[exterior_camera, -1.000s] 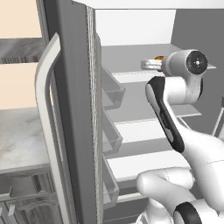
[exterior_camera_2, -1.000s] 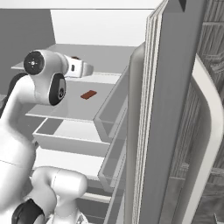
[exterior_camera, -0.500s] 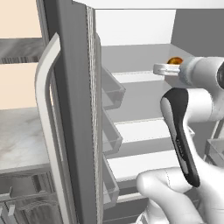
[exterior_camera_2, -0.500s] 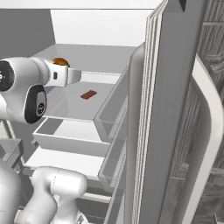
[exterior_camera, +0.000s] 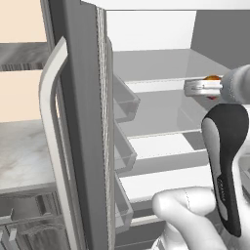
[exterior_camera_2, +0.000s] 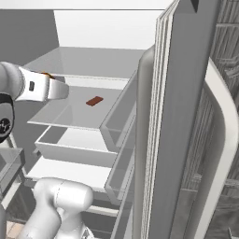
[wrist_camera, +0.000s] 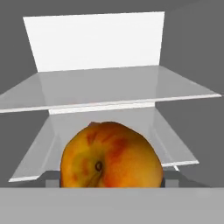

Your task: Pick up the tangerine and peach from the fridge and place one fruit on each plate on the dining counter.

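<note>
**Peach at the hand, inside the open fridge**

Left base view: open fridge (exterior_camera: 83, 122) with white shelves; hand (exterior_camera: 197, 88) reaching in from the right at the level of the upper glass shelf (exterior_camera: 161, 105), with a sliver of orange peach (exterior_camera: 212, 78) just behind it.

Right base view: hand (exterior_camera_2: 58, 89) over the left edge of that shelf; small brown item (exterior_camera_2: 94, 101) lying on the next shelf down, well apart from the hand.

Hand view: peach (wrist_camera: 111, 155) close and low in centre, below the upper glass shelf's front edge. Fingers hidden; clamped or apart, cannot tell.
</note>
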Robot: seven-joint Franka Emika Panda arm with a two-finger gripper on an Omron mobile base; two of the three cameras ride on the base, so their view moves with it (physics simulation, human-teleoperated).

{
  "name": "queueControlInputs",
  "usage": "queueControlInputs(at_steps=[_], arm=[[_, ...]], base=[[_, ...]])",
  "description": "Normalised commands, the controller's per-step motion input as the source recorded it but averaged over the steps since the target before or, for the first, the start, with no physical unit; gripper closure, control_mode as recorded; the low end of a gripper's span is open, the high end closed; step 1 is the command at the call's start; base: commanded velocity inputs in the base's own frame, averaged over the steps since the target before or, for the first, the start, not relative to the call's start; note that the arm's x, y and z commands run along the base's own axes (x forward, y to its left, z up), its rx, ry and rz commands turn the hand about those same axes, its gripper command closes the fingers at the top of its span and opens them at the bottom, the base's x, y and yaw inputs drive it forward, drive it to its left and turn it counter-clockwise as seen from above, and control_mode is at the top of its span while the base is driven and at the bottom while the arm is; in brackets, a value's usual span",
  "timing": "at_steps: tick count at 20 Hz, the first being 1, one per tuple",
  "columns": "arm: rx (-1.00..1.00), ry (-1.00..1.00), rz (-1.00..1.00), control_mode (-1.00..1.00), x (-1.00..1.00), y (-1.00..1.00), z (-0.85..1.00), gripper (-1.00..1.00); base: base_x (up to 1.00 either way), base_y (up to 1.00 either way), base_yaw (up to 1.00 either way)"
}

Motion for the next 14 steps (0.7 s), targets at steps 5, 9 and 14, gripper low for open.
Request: queueControlInputs(at_steps=[5, 9, 14], arm=[[-0.04, 0.48, 0.00, -1.00, -0.22, 0.05, -0.31, 1.00], [0.00, 0.34, 0.00, -1.00, 0.20, 0.00, -0.21, 1.00], [0.06, 0.15, 0.00, -1.00, 0.02, -0.03, -0.41, 1.00]], base=[[0.00, 0.00, 0.00], [0.00, 0.00, 0.00], [0.00, 0.00, 0.00]])
